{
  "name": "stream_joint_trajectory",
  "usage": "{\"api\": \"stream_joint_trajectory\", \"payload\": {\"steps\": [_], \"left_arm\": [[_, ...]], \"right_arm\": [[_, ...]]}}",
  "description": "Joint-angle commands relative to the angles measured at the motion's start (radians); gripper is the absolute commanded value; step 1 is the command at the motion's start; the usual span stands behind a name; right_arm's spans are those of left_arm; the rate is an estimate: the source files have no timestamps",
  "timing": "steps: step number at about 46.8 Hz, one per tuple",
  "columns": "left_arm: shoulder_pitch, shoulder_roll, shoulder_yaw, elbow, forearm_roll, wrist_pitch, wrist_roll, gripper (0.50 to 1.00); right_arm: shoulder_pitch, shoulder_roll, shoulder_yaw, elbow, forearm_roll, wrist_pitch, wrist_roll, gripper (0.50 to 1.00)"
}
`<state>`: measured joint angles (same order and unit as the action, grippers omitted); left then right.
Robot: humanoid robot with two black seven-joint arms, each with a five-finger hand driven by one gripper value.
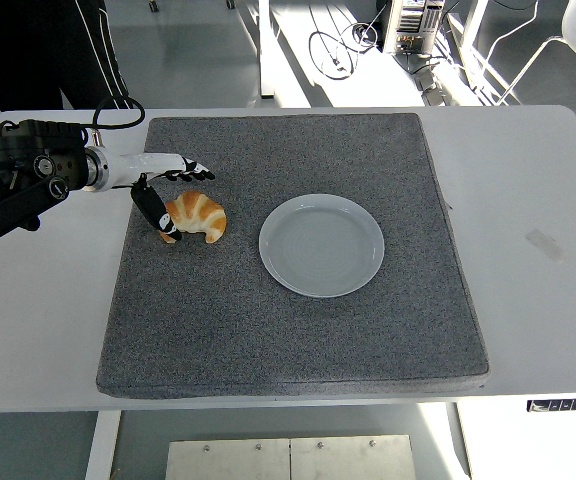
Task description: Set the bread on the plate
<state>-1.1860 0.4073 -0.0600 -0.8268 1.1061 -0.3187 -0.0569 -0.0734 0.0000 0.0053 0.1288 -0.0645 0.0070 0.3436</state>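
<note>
A golden croissant (200, 217) lies on the grey mat (288, 320), left of the empty white plate (321, 245). My left hand (173, 195) has come down over the croissant's left end. Its thumb (155, 212) touches the left tip and its other fingers (190, 173) spread just behind the bread. The hand is open and does not grip it. The right arm is out of view.
The mat covers the middle of the white table (528, 220). A person in dark clothing (48, 50) stands at the top left behind the table. Cables and chair legs show on the floor beyond.
</note>
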Motion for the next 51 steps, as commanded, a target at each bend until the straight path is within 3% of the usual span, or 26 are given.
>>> {"api": "stream_joint_trajectory", "payload": {"steps": [1,6,12,17,22,26,30,51], "left_arm": [[0.014,-0.004,0.000,0.001,0.001,0.004,0.000,0.977],[0.025,-0.013,0.002,0.003,0.004,0.016,-0.001,0.972],[0.031,-0.024,0.028,0.008,0.012,0.076,-0.001,0.952],[0.025,-0.041,0.071,0.029,0.015,0.110,-0.003,0.807],[0.026,-0.048,0.081,0.035,0.015,0.115,-0.029,0.698],[0.026,-0.051,0.086,0.037,0.017,0.131,-0.046,0.551],[0.020,-0.056,0.085,0.037,0.017,0.153,-0.046,0.500],[-0.095,-0.044,0.085,0.040,0.003,0.171,-0.093,0.500]], "right_arm": [[0.000,0.000,0.001,0.000,0.000,-0.001,0.000,1.000],[0.000,0.000,0.001,0.000,0.000,-0.001,0.000,1.000],[0.000,0.000,0.001,0.000,0.000,0.001,0.000,1.000],[0.000,0.000,0.001,0.000,0.000,0.001,0.000,1.000],[0.000,0.000,0.001,0.000,0.000,0.001,0.000,1.000],[0.000,0.000,0.001,0.000,0.000,-0.001,0.000,1.000],[0.000,0.000,0.001,0.000,0.000,0.001,0.000,1.000],[0.001,0.000,0.001,0.002,0.000,0.001,0.000,1.000]]}}
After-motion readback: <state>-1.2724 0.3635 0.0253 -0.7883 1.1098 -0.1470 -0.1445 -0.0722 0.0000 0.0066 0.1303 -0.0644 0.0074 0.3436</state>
